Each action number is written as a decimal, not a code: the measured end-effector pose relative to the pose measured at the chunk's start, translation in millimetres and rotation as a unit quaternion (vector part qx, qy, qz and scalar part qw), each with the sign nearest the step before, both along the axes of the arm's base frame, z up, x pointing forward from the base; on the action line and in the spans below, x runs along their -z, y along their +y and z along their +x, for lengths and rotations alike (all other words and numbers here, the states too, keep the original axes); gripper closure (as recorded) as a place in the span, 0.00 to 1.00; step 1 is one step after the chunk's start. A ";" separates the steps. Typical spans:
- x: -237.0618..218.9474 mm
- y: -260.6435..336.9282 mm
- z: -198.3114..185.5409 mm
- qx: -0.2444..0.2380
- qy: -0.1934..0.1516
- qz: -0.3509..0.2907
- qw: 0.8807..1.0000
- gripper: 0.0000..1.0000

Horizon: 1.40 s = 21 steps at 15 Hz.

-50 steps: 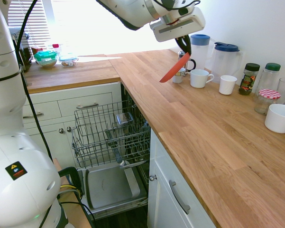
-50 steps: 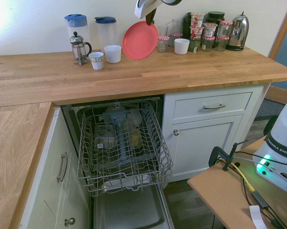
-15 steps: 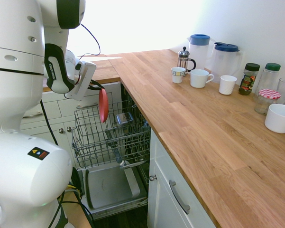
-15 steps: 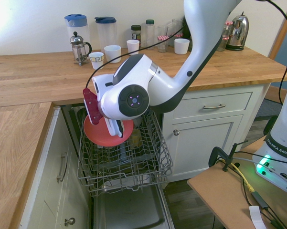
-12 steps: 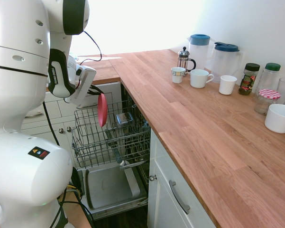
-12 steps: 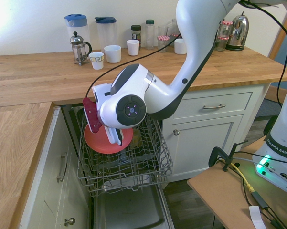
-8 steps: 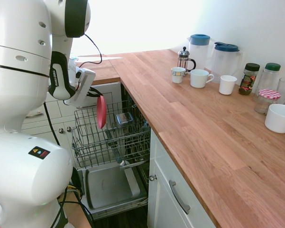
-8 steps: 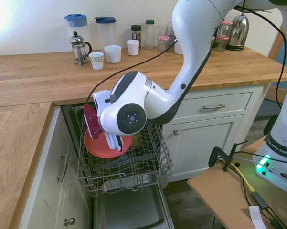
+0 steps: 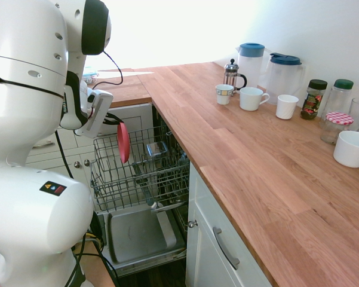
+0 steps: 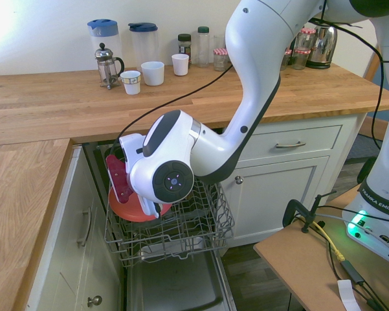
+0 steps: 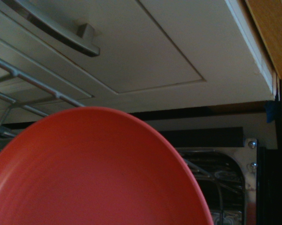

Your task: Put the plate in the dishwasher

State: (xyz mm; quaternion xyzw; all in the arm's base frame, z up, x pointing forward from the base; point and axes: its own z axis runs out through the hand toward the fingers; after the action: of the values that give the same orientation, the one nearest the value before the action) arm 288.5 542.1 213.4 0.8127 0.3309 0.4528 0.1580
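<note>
The coral-red plate (image 9: 123, 143) stands on edge, its lower part down among the wires at the left side of the dishwasher's pulled-out grey rack (image 9: 144, 174). My gripper (image 9: 114, 122) is shut on the plate's upper rim. In the second exterior view the plate (image 10: 131, 211) shows below my gripper (image 10: 120, 184), inside the rack (image 10: 188, 223). The plate (image 11: 84, 178) fills the lower half of the wrist view. The open door panel (image 9: 137, 234) lies flat under the rack.
White drawer fronts (image 9: 54, 140) sit close behind my wrist. On the wooden counter (image 9: 239, 155) stand a French press (image 9: 230, 73), mugs (image 9: 251, 98), two jugs (image 9: 284, 72), jars and a white bowl (image 9: 352, 148). A cabinet (image 10: 281, 175) flanks the rack's right side.
Over the last second my gripper has sunk lower and shifted toward the rack's left side, taking the plate a little further down into the rack's wires.
</note>
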 end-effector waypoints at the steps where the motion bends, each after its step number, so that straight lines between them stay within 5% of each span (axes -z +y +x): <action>1: 3.5 0.6 -2.4 -0.002 0.003 -0.002 1.000 1.00; 8: 18.2 7.7 -13.1 -0.011 0.034 0.004 0.999 1.00; 13: 44.8 2.3 0.1 0.003 0.086 0.012 0.996 1.00; 14: 45.5 2.2 0.2 0.003 0.088 0.013 0.996 0.00; 21: 40.3 -3.0 15.5 -0.004 0.120 0.041 0.992 0.00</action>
State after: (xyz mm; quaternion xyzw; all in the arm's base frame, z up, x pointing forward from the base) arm 304.0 539.1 173.1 0.8656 0.3318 0.3660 0.0818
